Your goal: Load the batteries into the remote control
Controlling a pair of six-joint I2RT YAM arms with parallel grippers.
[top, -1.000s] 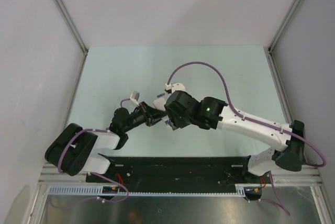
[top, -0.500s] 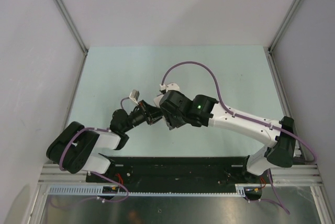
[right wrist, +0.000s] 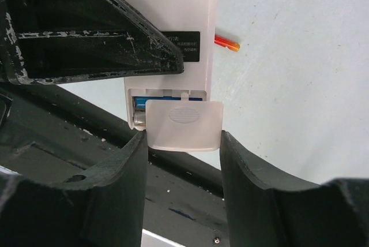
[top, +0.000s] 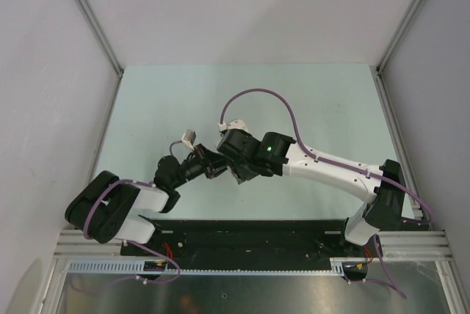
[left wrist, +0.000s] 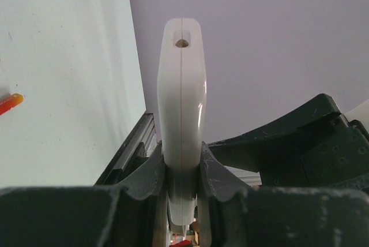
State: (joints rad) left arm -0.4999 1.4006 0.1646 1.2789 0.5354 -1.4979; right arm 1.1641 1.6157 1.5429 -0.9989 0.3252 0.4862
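- One remote control [left wrist: 181, 85], clamped edgewise in the left pincer [left wrist: 183, 166], off the counter [right wrist: 288, 97].
- Right pincer [right wrist: 184, 143] closed on white cover [right wrist: 184, 123] at the open compartment [right wrist: 167, 94]; blue battery [right wrist: 164, 101] inside.
- Orange-red battery [right wrist: 226, 42] lying on counter.

Both arms rise off black base rail [top: 242, 235]. Left arm [top: 143, 198] and right arm [top: 330, 169]: white shells, black joints. Purple cable [top: 258, 94] loops along each. Green light [top: 269, 147] on right wrist housing. Right pincer [right wrist: 182, 140] fingers [right wrist: 245, 178] matte black.
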